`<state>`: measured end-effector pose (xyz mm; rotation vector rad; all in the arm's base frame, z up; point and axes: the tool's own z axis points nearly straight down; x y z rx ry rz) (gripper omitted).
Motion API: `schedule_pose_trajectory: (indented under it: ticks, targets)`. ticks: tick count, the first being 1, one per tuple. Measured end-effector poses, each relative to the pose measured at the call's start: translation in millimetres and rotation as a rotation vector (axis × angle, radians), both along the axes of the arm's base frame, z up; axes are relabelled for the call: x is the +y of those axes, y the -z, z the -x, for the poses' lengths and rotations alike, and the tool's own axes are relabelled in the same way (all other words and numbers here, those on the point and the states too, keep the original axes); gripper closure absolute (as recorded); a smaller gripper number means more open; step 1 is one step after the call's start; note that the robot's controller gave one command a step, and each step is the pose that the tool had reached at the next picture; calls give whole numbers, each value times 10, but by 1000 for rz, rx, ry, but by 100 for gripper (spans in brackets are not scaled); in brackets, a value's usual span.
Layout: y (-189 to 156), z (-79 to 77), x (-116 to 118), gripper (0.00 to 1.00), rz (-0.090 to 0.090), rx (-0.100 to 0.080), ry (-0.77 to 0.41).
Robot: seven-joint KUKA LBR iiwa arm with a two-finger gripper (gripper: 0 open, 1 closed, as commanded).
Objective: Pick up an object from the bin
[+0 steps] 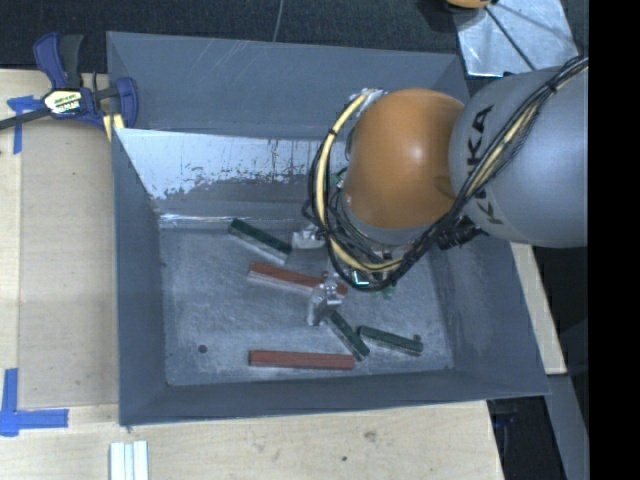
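Arm (520, 158) above perhaps five loose sticks (300, 360)

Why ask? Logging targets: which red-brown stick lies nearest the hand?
The upper red-brown stick, mid-bin: its right end is at the hand. The lower stick lies apart by the near wall.

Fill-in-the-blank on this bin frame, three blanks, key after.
1. The arm reaches into the bin from the view's ___ side.
2. The lone bar by the near wall is ___-brown, not green.
3. The end effector hovers at the middle bar's ___ end.
Missing: right; red; right.
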<state>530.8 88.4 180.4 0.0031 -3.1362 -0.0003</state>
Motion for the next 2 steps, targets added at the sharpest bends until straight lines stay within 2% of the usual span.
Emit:
schedule_pose_trajectory:
  ticks: [1,2]
  targets:
    - [-42,-19,-4,0,-1,-8,2]
    - [695,-349,-291,0,-1,-13,79]
